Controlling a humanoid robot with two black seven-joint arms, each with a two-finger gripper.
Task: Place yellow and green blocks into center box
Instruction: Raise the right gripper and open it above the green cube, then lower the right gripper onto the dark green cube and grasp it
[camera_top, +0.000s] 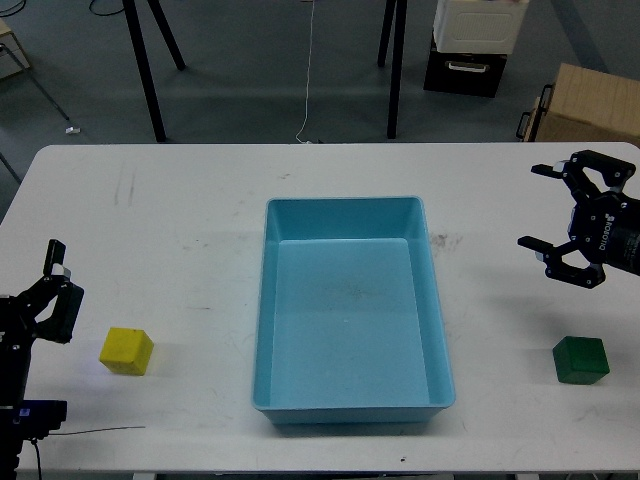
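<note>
Here the tray (350, 310) sits in the middle of the white table (180, 220), its long sides running from the far edge toward the near edge. It is light blue, with low sloping walls and a flat bottom, and nothing lies in it.

The yellow block (126, 350) rests on the table toward the near left corner, well apart from the tray's left wall. The green block (581, 360) rests toward the near right corner, close to the right edge, and likewise apart from the tray's right wall. Both cubes stand flat on the tabletop, each untouched.

The left gripper (55, 285) comes in at the left edge, just to the left of the yellow block and a little farther back. It is seen dark and nearly edge-on, so I cannot tell how its jaws stand. It holds nothing that shows.

The right gripper (543, 208) hangs by the right edge, farther back than the green block and apart from it. Its two fingers point toward the tray and are spread wide, with bare table showing between them.

Beyond the far edge, on the grey floor, stand black stand legs (145, 60), a black-and-white crate (470, 45) and a brown cardboard box (590, 105) near the far right corner. A thin white cable (308, 80) runs down the floor toward the far edge.
</note>
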